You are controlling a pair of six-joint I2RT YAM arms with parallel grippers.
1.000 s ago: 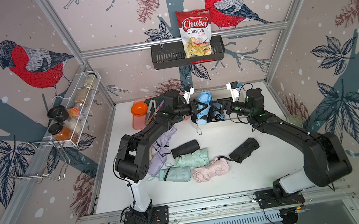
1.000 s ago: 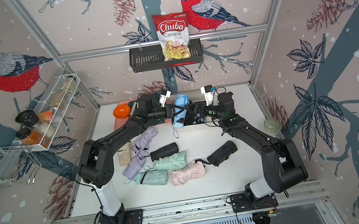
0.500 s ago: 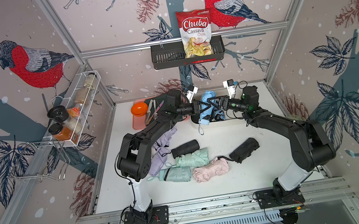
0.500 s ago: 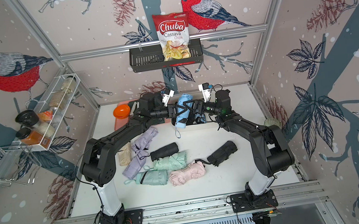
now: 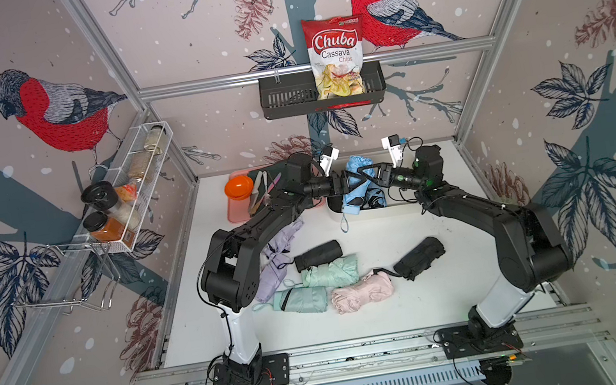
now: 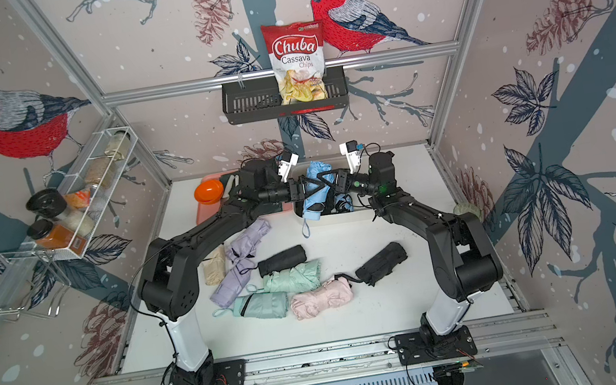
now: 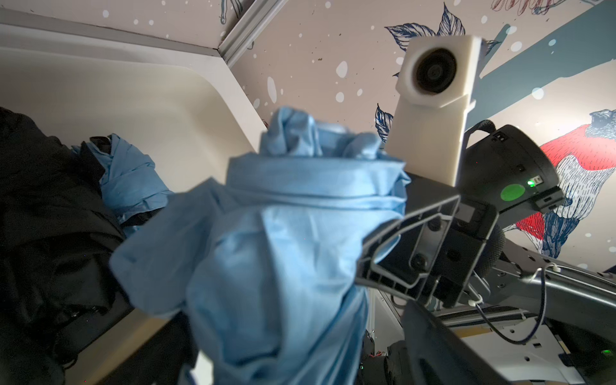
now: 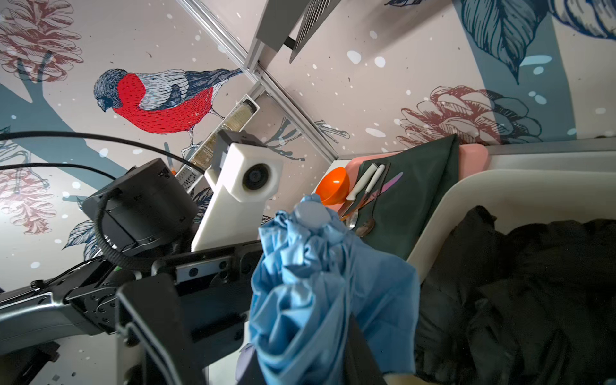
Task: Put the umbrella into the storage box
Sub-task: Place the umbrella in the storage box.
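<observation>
- I count seven folded umbrellas loose on the table (image 6: 356, 317): one lavender umbrella (image 6: 235, 283), one beige umbrella (image 6: 215, 266), a far mint umbrella (image 6: 294, 279), a near mint umbrella (image 6: 263, 306), one pink umbrella (image 6: 321, 297), a left black umbrella (image 6: 281, 260), a right black umbrella (image 6: 381, 261).
- One light blue umbrella (image 6: 314, 205) is up at the far side.
- One storage box (image 6: 346, 216); I can't count what's inside.
- One pink tray (image 6: 203, 216), one orange bowl (image 6: 209, 191).
- One chips bag (image 6: 296, 60), one wall basket (image 6: 245, 106), one wire rack (image 6: 105, 201).
</observation>
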